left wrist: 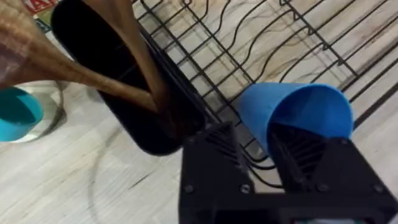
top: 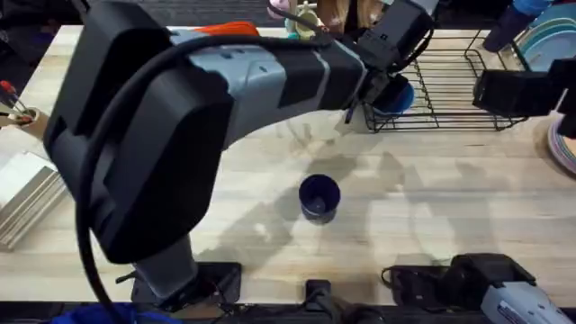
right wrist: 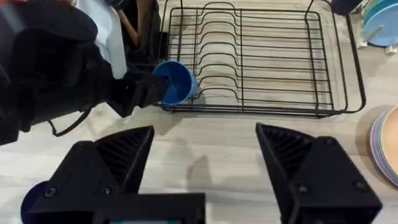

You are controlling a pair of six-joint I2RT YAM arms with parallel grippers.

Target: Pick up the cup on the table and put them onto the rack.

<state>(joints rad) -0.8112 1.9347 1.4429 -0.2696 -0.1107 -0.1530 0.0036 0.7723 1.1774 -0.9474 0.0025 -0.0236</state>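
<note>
Light blue cup [right wrist: 173,81]: tipped on its side at the rack's [right wrist: 292,62] near-left corner, mouth facing near.
Left gripper [left wrist: 264,155]: slightly open around its rim.
Navy cup [top: 319,197]: upright, table centre.
Right gripper [right wrist: 205,155]: wide apart.

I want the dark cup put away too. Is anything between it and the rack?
Nothing visible on the bare table between the navy cup and the rack. The left end effector is slightly open around the rim of the light blue cup at the rack's near corner.
</note>
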